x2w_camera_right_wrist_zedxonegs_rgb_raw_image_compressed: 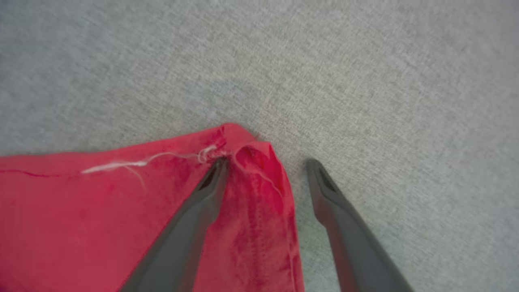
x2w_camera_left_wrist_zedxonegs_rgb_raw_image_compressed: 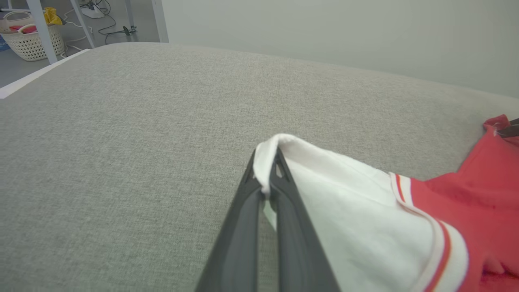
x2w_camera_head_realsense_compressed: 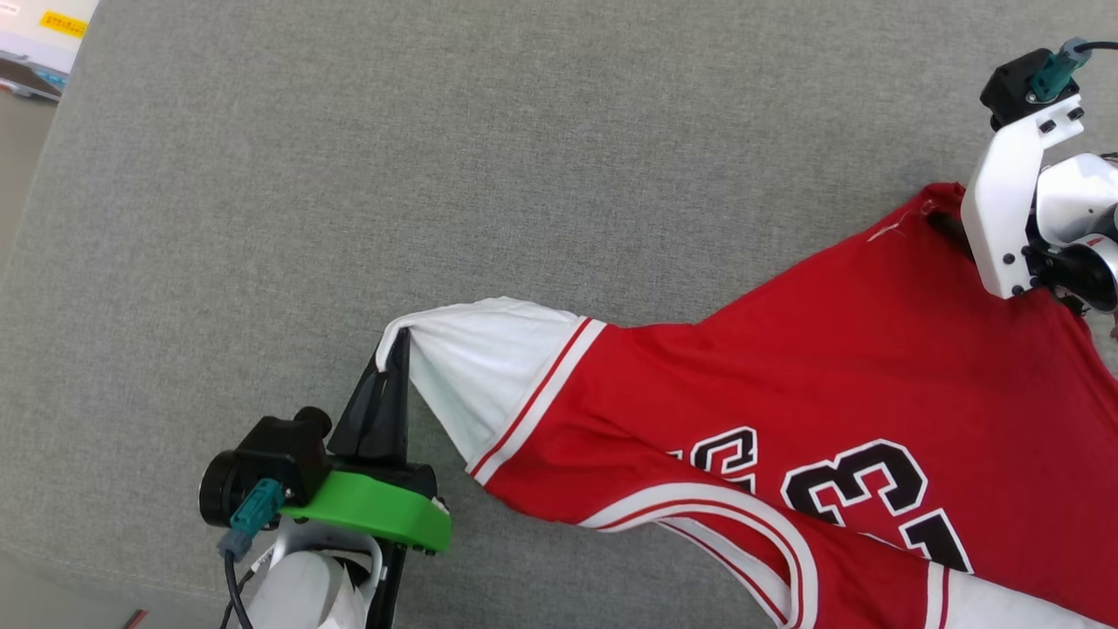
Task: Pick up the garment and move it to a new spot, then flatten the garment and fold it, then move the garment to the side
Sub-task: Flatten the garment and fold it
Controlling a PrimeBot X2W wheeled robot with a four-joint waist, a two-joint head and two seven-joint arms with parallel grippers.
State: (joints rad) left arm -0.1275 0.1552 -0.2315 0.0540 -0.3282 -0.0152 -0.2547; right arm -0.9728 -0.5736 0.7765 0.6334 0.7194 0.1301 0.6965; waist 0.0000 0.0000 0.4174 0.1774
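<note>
1. The head camera looked steeply down on the grey bench (x2w_camera_head_realsense_compressed: 437, 157).
2. The left wrist camera sat low behind the left tool (x2w_camera_left_wrist_zedxonegs_rgb_raw_image_compressed: 265, 172), facing across the bench toward a wall (x2w_camera_left_wrist_zedxonegs_rgb_raw_image_compressed: 324, 32).
3. The right wrist camera looked down, close over the garment (x2w_camera_right_wrist_zedxonegs_rgb_raw_image_compressed: 81, 211) at its red corner, which it shared with the head view.

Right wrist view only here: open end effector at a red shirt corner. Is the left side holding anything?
Observer: Yes. The left end effector is shut on the edge of the shirt's white sleeve.
Operator: Is the shirt lying flat?
Observer: Not yet. It runs diagonally over the grey surface from that sleeve to the right end effector, and it is folded over near the striped trim.
Operator: Which face is up?
Observer: The one with the black numerals.
</note>
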